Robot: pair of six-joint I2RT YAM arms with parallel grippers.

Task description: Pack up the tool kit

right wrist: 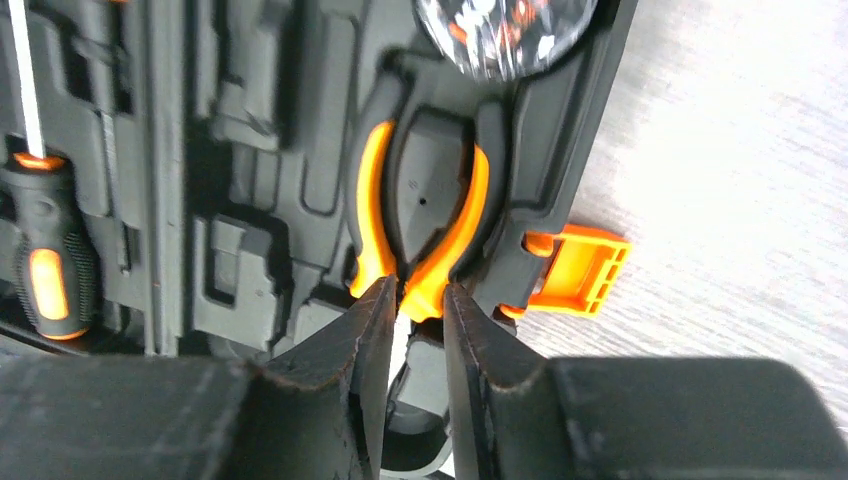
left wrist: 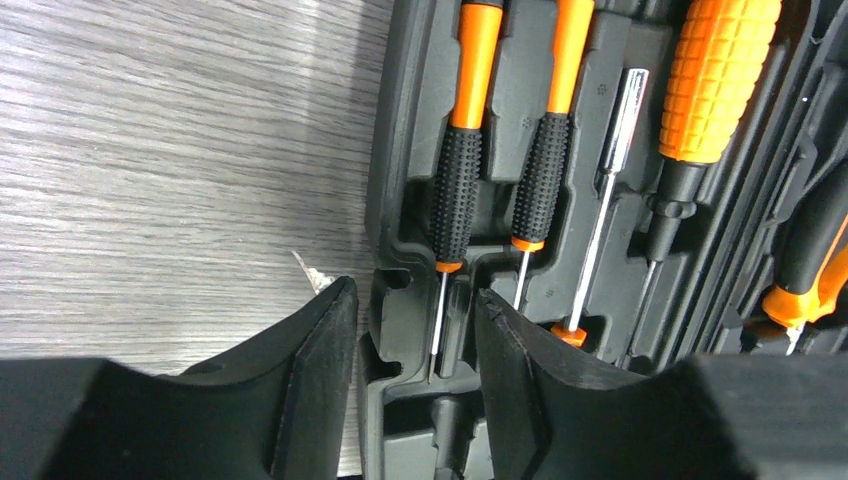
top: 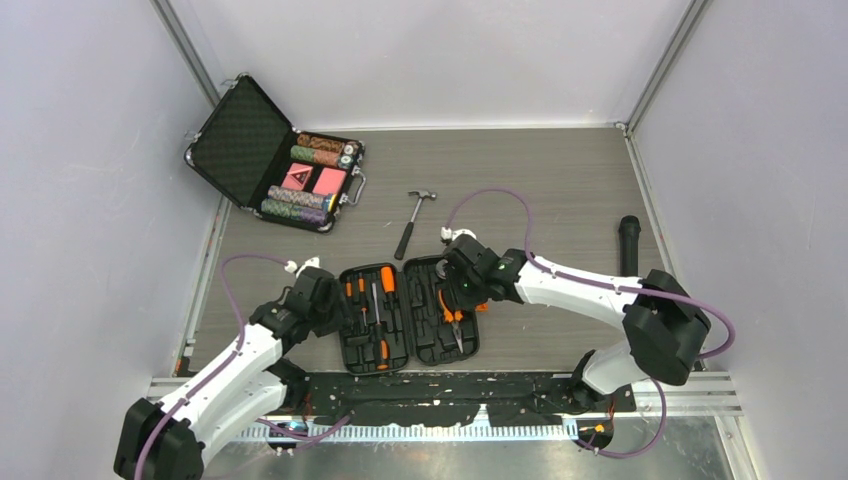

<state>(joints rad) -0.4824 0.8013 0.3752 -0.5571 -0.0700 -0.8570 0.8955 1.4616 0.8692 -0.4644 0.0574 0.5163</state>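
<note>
The tool kit (top: 410, 352) lies open and flat on the table (top: 560, 180), close to the near edge. At its left rim the left gripper (left wrist: 415, 320) stands spread, one finger outside the case and one inside beside the slotted screwdrivers (left wrist: 455, 190); whether it presses the rim I cannot tell. Over the kit's right half the right gripper (right wrist: 420, 300) is partly open, its fingers at the ends of the orange handles of the pliers (right wrist: 465, 215), which lie in their moulded slot just inside the orange latch (right wrist: 580, 270). Beyond the kit lies a hammer (top: 412, 222). Far right of the kit is a black cylinder (top: 628, 245). Well beyond the kit to the left, an open briefcase (top: 240, 145) holds chips.
</note>
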